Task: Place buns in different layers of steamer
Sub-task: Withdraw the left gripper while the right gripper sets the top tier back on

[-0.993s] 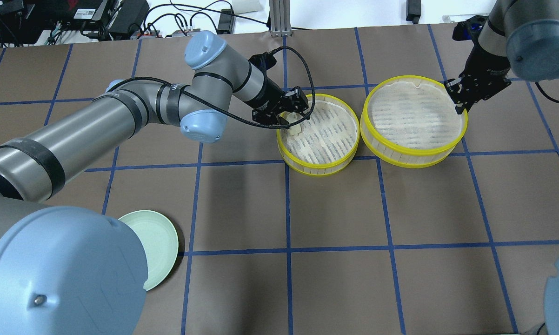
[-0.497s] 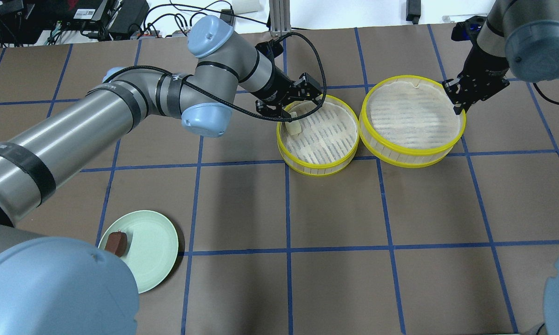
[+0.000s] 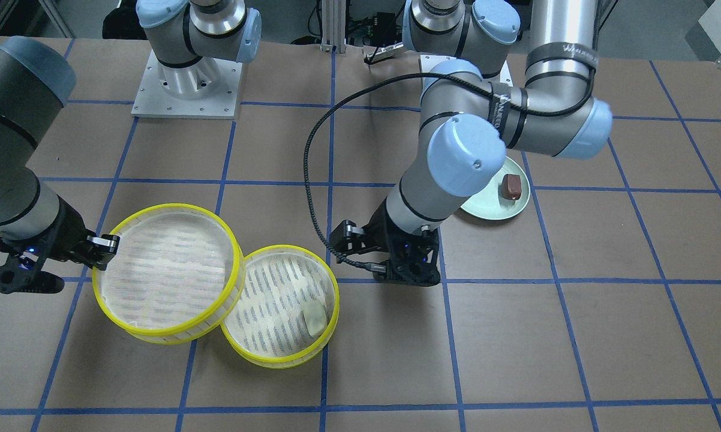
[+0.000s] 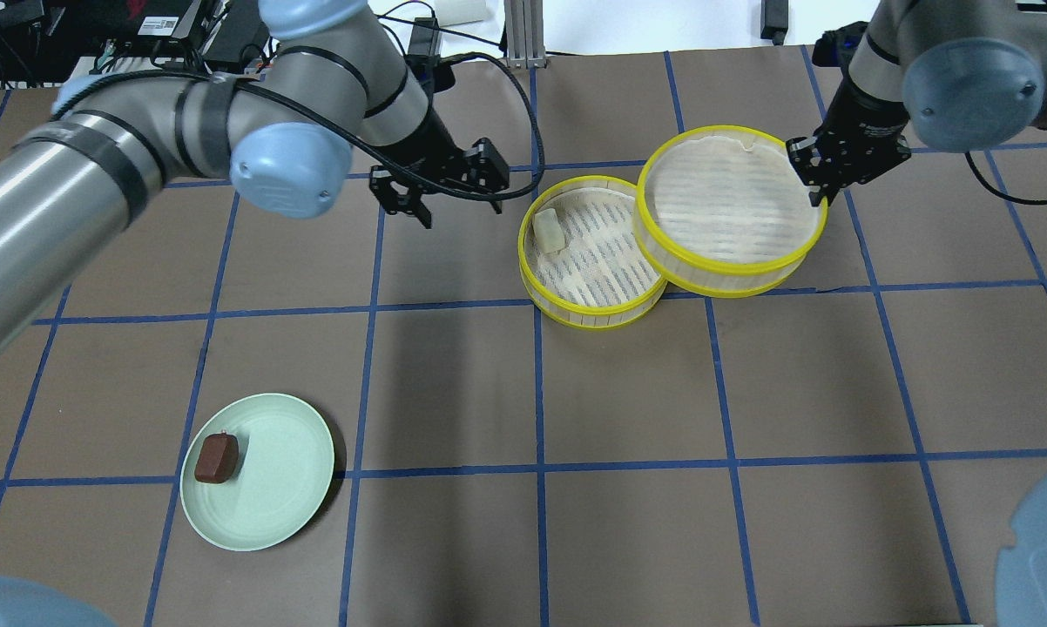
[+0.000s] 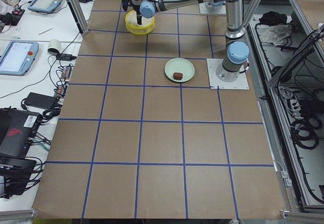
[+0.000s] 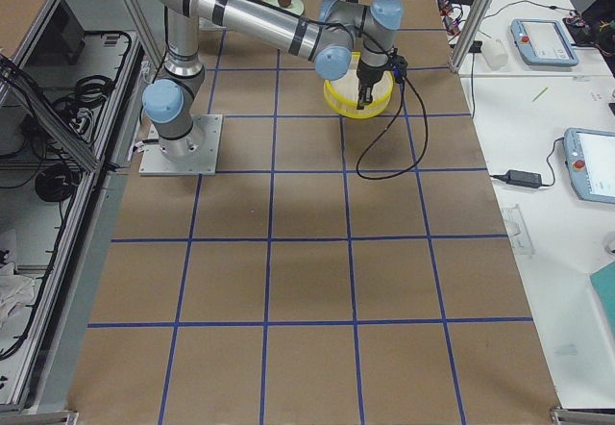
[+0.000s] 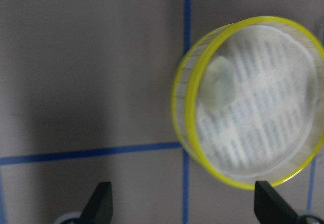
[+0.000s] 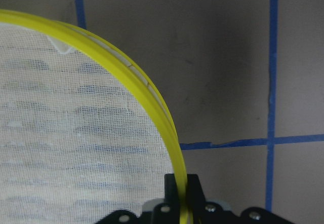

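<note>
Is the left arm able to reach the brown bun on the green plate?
Probably yes: the left tool is open and empty, and the brown bun lies uncovered on the green plate.

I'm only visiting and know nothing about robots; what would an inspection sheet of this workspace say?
Surface: brown table with blue tape grid, flat.
Job's things: pale cream rounded bun lies in one yellow-rimmed white slatted tray; second alike tray, empty, is raised and overlaps the first's edge; dark reddish-brown rectangular bun sits on pale green plate.
Clutter: nothing seen.
Grippers: left gripper open, empty, beside the trays; right gripper shut on the empty tray's rim.
Cables: black cable loops from the left arm's wrist.
Surroundings: handheld screens and a laptop on side benches.
</note>
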